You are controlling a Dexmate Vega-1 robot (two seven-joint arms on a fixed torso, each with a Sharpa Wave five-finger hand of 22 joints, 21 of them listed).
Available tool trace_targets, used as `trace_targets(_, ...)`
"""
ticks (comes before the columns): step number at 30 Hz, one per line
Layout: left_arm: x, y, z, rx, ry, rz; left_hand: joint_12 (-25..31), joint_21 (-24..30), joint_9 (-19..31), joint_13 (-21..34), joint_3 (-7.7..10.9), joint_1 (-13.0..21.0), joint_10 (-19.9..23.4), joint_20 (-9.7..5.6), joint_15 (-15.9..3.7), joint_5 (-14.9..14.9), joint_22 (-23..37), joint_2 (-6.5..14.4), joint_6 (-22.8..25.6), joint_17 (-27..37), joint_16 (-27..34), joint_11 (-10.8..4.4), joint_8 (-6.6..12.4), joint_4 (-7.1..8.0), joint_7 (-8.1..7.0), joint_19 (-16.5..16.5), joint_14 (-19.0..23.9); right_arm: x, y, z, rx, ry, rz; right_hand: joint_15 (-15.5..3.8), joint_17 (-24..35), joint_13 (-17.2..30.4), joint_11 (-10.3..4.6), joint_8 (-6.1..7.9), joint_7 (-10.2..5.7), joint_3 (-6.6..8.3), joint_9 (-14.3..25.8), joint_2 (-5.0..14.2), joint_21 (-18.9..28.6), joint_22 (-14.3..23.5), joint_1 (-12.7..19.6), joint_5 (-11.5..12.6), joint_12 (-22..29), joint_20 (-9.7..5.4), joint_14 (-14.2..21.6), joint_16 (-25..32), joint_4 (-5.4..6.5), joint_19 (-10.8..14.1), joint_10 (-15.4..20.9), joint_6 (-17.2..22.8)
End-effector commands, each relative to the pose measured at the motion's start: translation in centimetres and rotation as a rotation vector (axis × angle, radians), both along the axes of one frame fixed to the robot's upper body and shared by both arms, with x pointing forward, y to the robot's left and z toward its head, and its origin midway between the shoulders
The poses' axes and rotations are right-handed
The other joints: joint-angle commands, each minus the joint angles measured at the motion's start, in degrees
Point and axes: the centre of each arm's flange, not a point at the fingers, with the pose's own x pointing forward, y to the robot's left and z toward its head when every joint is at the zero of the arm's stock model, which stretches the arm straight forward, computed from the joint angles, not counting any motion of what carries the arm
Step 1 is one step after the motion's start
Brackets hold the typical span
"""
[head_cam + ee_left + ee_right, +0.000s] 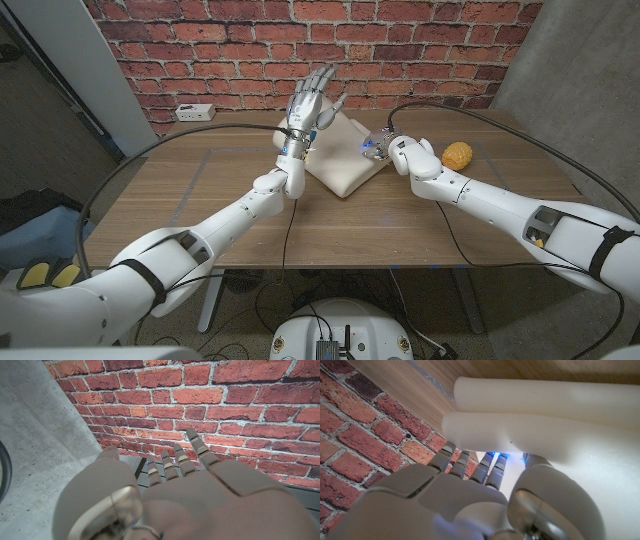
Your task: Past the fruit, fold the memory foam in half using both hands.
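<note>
Foam (343, 161), cream-coloured and folded into two layers, is seen on the wooden table (200, 200) between the two hands, near the brick wall (400, 50). In the right wrist view the two layers (545, 415) are shown stacked, with the right hand's fingers (470, 467) reaching under the edge of one layer. The right hand (385, 146) is placed against the foam's right edge; whether that edge is actually gripped cannot be told. The left hand (312, 103) is raised above the foam's left side, fingers spread apart and pointing up, with nothing held. A yellow fruit (457, 154) is found just beyond the right wrist, apart from the foam. A white box lies well to the left of the left hand.
</note>
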Motion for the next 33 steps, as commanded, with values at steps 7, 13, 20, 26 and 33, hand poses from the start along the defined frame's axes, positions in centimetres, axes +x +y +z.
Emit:
trace_targets(7,-3.2,3.9,1.1,-0.176,0.272,-0.309,-0.87,-0.96,-0.04,0.05,0.06,-1.5,-0.42,0.87,-0.07,-0.88,0.27,0.11,0.08,0.16,-0.62,0.92,-1.03,0.46,0.08,-0.89,-1.16,-0.3,-0.9,0.3,0.039,-0.019,-0.009,-3.59,0.23,0.12,0.03,-0.05,0.03,-0.64,0.23,0.4,-0.26,0.12,-0.65,0.76,-0.33,0.68,0.33,-0.22,0.09,0.18,-1.09,-0.7)
trace_targets(13,-3.7,5.6,1.0,-0.262,0.395,-0.457,-1.61,-1.87,-0.04,0.07,-0.01,-2.29,-1.4,1.23,0.87,-1.64,0.37,0.34,-0.84,0.23,-0.83,1.78,-1.89,0.77,0.63,-2.37,-2.28,-0.5,-1.3,0.3,0.055,-0.023,-0.02,-3.53,0.22,0.14,0.33,-0.17,0.15,-0.9,0.23,0.46,-0.24,0.12,-0.74,0.87,-0.34,0.79,0.34,-0.24,0.06,0.26,-1.38,-1.22)
trace_targets(20,-4.0,7.2,0.7,-0.366,0.494,-0.625,-2.15,-2.52,-0.04,0.1,-0.09,-2.92,-2.16,1.43,1.52,-2.34,0.46,0.45,-1.42,0.26,-0.95,2.38,-2.37,0.99,0.93,-3.31,-3.35,-0.7,-1.6,0.4,0.078,-0.031,-0.019,-3.41,0.17,0.17,2.44,-0.35,1.04,-1.5,0.24,0.41,-0.22,0.13,-0.94,1.08,-0.53,0.99,0.36,-0.34,-0.04,0.42,-2.72,-2.34)
trace_targets(26,-3.9,8.0,0.2,-0.424,0.561,-0.743,-2.45,-3.09,-0.05,0.13,-0.25,-3.59,-2.52,1.7,2.21,-2.96,0.54,0.44,-2.17,0.3,-0.93,2.85,-2.77,1.24,0.87,-4.23,-4.01,-1.0,-1.6,0.7,0.105,-0.041,-0.008,-2.88,0.15,0.2,4.04,-0.44,2.08,-1.79,0.26,0.68,-0.13,0.12,-0.93,1.29,-0.5,1.57,0.47,-0.35,-0.14,0.76,-3.45,-3.33)
trace_targets(33,-3.6,8.4,-0.4,-0.466,0.619,-0.841,-2.69,-3.66,-0.05,0.16,-0.51,-4.55,-2.85,2.24,2.73,-3.53,0.64,0.49,-2.61,0.37,-0.84,3.4,-2.91,1.71,1.13,-5.18,-4.54,-1.9,-2.0,1.5,0.199,-0.067,0.035,-2.5,0.35,0.22,5.27,-0.33,2.84,-1.87,0.28,1.98,0.0,0.12,-1.3,1.45,-0.3,1.9,0.51,-0.25,0.25,1.25,-3.72,-3.81)
